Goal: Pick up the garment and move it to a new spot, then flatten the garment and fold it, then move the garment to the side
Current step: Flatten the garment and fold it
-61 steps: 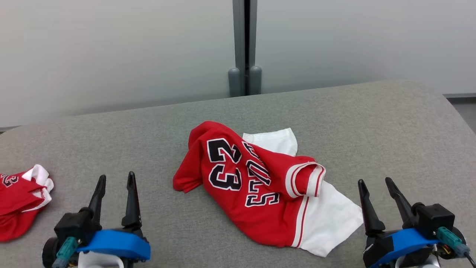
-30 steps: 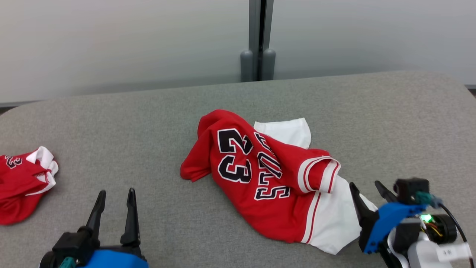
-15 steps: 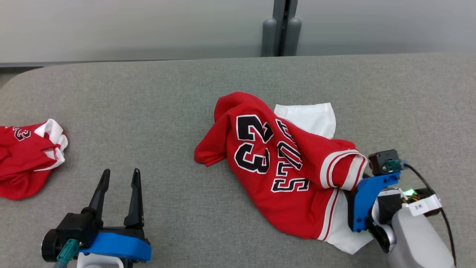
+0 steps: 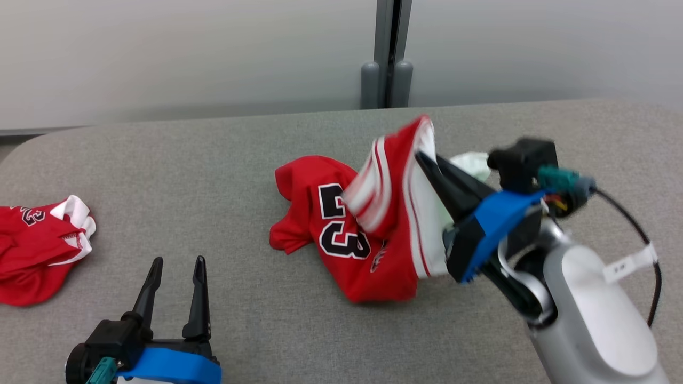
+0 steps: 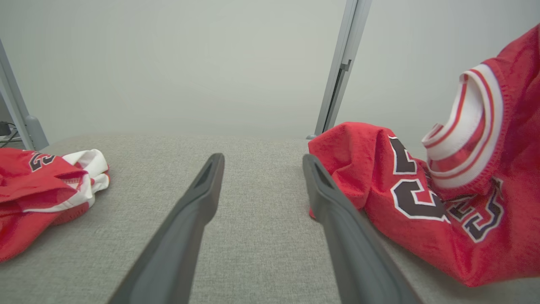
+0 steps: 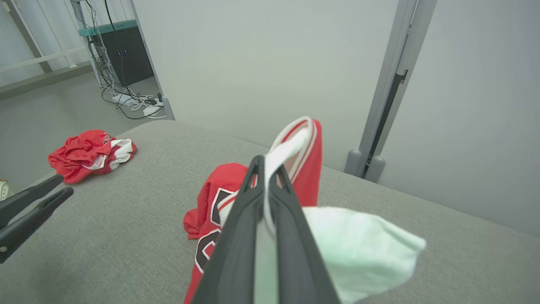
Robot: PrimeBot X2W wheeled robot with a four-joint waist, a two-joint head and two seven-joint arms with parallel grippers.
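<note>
The right gripper [image 4: 422,158] has its fingers [image 6: 238,236] pressed together on the white, stripe-trimmed edge of the garment [image 4: 307,184]. They hold that edge up off the desk [image 4: 213,160]. From the pinch the cloth hangs down and toward the robot's left. The red body with its black numerals rests on the desk in a crumpled heap, and a loose white flap droops just beside the fingers on the other side. The garment's long axis therefore runs slantwise from the raised hem down to the red end lying nearest the left arm.

The left gripper [image 4: 178,261] sits low over the desk with its fingers apart and nothing between them. It is well apart from the heap. In its wrist view the red end lies off to the right of the fingers, not in line with them.

A second red garment [image 4: 37,256] lies bunched at the desk's far left edge, so I judge any new spot should stop short of it. A grey post [image 4: 388,53] stands behind the desk, clear of the work.
</note>
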